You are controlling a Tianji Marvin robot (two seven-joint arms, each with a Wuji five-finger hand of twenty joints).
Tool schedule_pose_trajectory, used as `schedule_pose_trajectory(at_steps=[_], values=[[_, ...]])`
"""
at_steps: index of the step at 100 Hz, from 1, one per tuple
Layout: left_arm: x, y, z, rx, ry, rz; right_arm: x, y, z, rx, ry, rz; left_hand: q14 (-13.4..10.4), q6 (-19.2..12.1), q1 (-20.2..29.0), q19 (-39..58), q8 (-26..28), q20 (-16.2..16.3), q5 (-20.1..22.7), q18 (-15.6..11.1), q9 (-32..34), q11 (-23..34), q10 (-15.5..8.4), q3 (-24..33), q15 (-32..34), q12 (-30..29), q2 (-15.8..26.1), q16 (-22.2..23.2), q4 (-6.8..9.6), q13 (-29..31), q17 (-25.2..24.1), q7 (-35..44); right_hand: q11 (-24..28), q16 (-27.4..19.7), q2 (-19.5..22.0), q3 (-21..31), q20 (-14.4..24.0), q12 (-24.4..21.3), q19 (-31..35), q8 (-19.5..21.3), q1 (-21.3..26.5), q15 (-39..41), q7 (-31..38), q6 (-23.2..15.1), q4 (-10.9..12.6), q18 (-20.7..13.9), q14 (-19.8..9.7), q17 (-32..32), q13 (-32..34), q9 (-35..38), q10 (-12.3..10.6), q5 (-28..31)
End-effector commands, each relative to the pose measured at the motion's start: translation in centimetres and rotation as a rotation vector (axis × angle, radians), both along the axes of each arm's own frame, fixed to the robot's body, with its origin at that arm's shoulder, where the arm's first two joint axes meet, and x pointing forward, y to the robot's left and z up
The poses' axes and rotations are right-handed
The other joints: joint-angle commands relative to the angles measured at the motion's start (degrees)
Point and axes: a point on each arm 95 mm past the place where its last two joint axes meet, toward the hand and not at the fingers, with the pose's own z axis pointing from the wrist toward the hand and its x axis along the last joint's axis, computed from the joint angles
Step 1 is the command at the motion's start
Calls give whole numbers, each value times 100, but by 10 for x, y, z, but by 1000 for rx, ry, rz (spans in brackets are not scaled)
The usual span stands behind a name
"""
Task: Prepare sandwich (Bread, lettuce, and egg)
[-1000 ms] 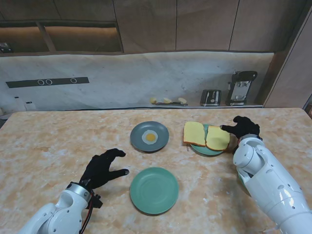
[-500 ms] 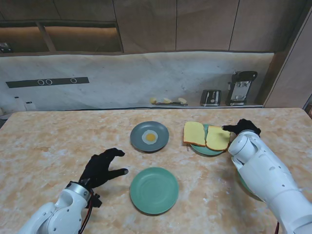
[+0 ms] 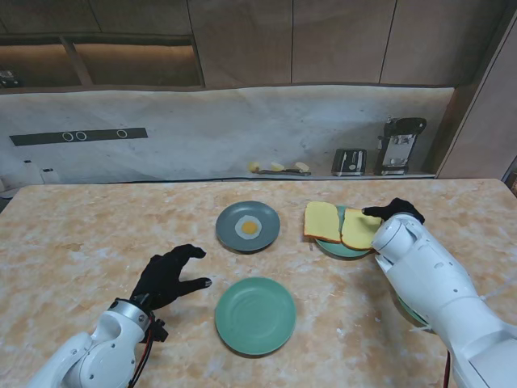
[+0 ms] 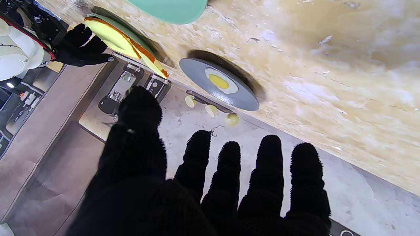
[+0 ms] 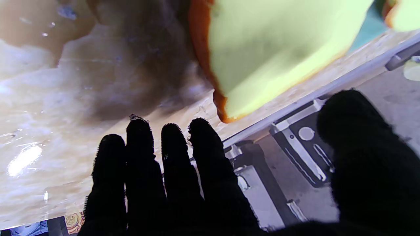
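While the right hand [image 3: 393, 212] hovers unclenched at the three o'clock edge of the bread [image 3: 360, 229], slide its fingers [image 5: 203, 144] under the crust (thumb on top). Left hand [image 3: 167, 276] rests empty, fingers spread, at nine o'clock of the empty green plate [image 3: 255, 315].

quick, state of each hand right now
left hand: open, holding nothing.
right hand: open, at the nearer bread slice, not gripping it.
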Motion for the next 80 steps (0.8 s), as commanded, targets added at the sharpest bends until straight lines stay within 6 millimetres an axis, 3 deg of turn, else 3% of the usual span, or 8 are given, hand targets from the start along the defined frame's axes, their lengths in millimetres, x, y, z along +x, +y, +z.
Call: schedule_pose_trajectory(at_steps=[1,48,80], values=[[0,0,-2,8,15,-3,3,10,-2,11,15,16,-23,-76,-25,71,49,131,75,20,-50,52,-65,-95,104,60,201,70,85,-93,-25,-44,184,365,-40,48,121,197,271,203,-199,344,207,91,-177,95,113,139,211,299,135,183],[1,1,-2,16,17,1,9,19,-7,41,32,-30,-30,-125,-22,80,79,133,76,8,-52,59,-61,-97,109,62,206,70,85,-98,-21,1,312,692,-46,27,218,379,552,547,-87,750,401,169,-169,306,254,445,556,682,310,480],[1,2,-4,20,17,3,8,23,-8,71,26,-68,-23,-127,-17,85,86,134,83,18,-52,57,-59,-96,108,61,208,68,85,-103,-25,7,482,912,-162,-40,296,552,731,885,246,1055,667,46,-124,362,180,637,750,912,242,617]])
